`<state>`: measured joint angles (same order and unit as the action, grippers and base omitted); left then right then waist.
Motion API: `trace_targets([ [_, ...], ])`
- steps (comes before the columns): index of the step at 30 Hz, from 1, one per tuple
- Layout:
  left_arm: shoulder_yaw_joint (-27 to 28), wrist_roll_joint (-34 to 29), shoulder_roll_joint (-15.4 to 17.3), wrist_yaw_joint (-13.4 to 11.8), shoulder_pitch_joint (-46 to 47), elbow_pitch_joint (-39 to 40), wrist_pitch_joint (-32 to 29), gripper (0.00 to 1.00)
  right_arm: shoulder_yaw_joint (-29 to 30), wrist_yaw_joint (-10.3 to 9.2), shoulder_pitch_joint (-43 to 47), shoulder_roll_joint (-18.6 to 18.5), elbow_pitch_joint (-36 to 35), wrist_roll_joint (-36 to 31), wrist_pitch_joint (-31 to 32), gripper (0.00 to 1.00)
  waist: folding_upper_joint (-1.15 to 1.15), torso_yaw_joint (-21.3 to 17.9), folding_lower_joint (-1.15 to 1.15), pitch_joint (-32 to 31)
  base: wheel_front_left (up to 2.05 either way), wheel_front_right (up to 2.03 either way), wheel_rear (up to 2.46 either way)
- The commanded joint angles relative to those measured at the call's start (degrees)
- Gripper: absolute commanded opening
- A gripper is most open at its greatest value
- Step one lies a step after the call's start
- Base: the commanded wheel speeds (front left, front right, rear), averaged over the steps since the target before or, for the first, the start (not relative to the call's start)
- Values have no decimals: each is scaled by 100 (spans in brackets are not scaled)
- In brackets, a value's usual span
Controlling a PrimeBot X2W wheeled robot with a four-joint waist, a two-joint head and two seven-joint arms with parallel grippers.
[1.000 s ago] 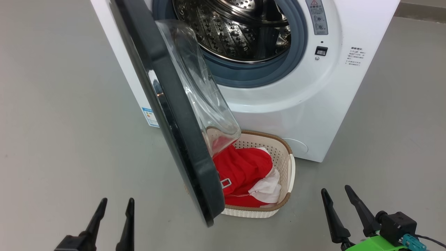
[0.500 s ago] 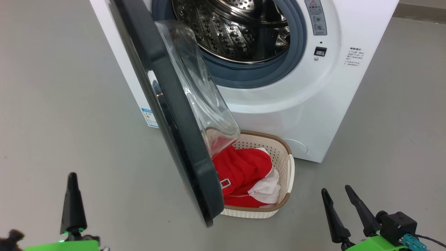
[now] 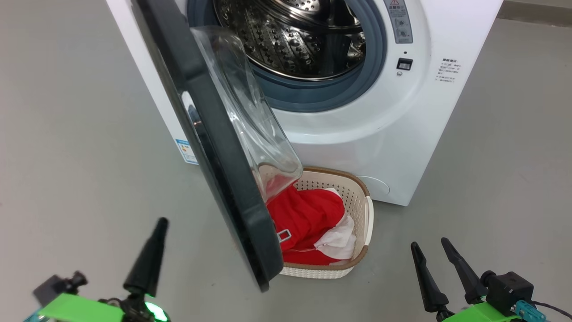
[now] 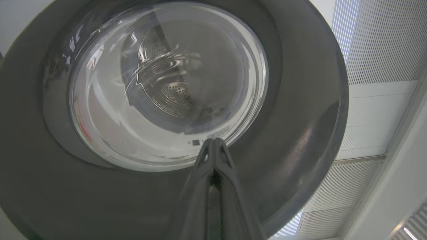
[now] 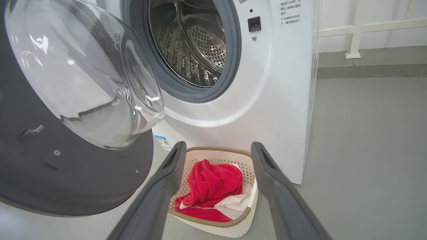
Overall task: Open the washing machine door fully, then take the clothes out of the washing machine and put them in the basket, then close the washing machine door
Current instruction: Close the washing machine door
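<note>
Washing machine door (image 3: 214, 147) half open, overhanging basket (image 3: 355, 192) left edge. Red-and-white clothes (image 3: 308, 214) in basket, on floor against washing machine (image 3: 402, 147) front. Blue label (image 3: 186, 151) at lower left corner: print unreadable. Left gripper (image 3: 161, 223) closed, empty; right gripper (image 3: 429, 242) open, empty.

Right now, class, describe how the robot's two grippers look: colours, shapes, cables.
The left gripper and right gripper each have long, tapering dark fingers on a bright green mount. Beside the right mount sits a black block with a teal connector and a thin dark cable.
</note>
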<state>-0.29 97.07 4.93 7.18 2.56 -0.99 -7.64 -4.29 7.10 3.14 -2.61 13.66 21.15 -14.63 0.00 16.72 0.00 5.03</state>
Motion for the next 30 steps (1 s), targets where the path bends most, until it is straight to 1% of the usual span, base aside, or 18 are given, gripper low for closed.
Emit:
trace_targets([
  [1, 145, 67, 123, 31, 120, 130, -314, 0, -137, 39, -200, -27, -146, 21, -37, 100, 0, -23, 0, 25, 0, 0, 0],
  [2, 88, 77, 154, 31, 114, 108, -605, 0, -137, 39, -206, -27, -146, 17, -37, 100, 0, -35, 0, 34, 0, 0, 0],
  [3, 18, -70, 225, 31, 109, 97, -993, 0, -139, 39, -216, -27, -147, 8, -37, 100, 0, -65, 0, 57, 0, 0, 0],
  [5, 2, -71, 200, 31, 126, 121, -1310, 0, -139, 39, -228, -27, -147, -2, -37, 100, 0, -107, 0, 87, 0, 0, 0],
  [9, 37, -129, 140, 31, 144, 213, -1779, 0, -131, 39, -250, -27, -154, -9, -37, 100, 0, -191, 0, 139, 0, 0, 0],
  [12, 77, -264, 93, 31, 186, 219, -1953, 0, -119, 39, -286, -27, -159, -15, -37, 100, 0, -257, 0, 209, 0, 0, 0],
  [16, 75, -344, 16, 31, 284, 217, -2048, 0, -101, 39, -342, -27, -168, -22, -37, 100, 0, -332, 0, 294, 0, 0, 0],
  [22, -109, -556, -105, 31, 549, 198, -2085, 0, -88, 39, -448, -27, -186, -10, -37, 100, 0, -487, 0, 441, 0, 0, 0],
  [26, -298, -766, -156, 31, 790, 175, -1825, 0, -82, 39, -533, -27, -205, 11, -37, 100, 0, -619, 0, 580, 0, 0, 0],
  [28, -453, -925, -169, 31, 932, 162, -1612, 0, -72, 39, -585, -27, -225, 17, -37, 100, 0, -686, 0, 676, 0, 0, 0],
  [30, -586, -959, -181, 31, 1097, 135, -1392, 0, -61, 39, -640, -27, -243, 10, -37, 100, 0, -752, 0, 786, 0, 0, 0],
])
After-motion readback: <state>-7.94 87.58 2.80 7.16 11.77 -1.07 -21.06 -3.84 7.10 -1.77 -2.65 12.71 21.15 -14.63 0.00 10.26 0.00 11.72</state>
